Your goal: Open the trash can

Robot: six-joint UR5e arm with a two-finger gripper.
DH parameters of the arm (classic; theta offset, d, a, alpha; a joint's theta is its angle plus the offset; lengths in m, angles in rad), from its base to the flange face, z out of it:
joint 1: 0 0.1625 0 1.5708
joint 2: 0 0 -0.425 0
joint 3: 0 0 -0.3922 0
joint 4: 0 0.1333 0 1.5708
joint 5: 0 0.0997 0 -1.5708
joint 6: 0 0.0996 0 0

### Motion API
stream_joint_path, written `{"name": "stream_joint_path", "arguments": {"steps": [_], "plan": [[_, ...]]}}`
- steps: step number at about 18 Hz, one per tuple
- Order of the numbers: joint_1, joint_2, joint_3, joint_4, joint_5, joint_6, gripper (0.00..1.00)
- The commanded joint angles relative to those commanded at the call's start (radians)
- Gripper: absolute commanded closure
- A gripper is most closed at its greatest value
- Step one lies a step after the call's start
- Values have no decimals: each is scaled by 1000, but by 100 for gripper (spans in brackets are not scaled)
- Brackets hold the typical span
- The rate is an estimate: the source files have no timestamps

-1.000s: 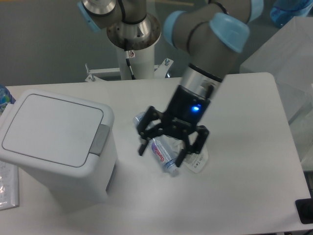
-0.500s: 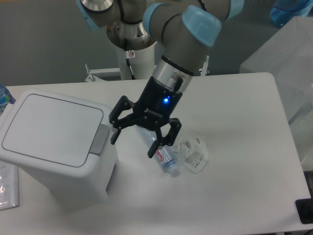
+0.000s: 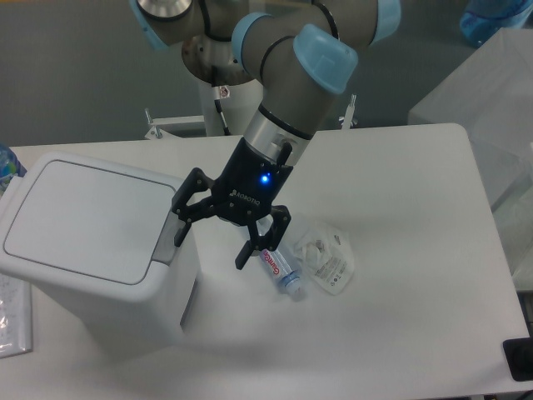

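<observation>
The 2 fingers (image 3: 182,227) are spread wide apart, holding nothing; the gripper (image 3: 211,242) hangs just beside the grey latch (image 3: 167,239) of the trash can (image 3: 92,250) (lid shut), at the table's (image 3: 400,317) left. A bottle (image 3: 279,268) lies nearby.

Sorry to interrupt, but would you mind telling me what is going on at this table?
The arm is holding its gripper, open and empty, beside the trash can, one finger near the grey latch at the lid's edge. The lid is shut. A small bottle and a clear packet lie on the table to the right.
</observation>
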Motion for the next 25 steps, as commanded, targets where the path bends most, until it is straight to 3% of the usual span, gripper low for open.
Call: {"name": "stream_joint_path", "arguments": {"steps": [20,25], "plan": [[0,5,20,0,0,0,0],[75,0,51,17,0,14,0]]}}
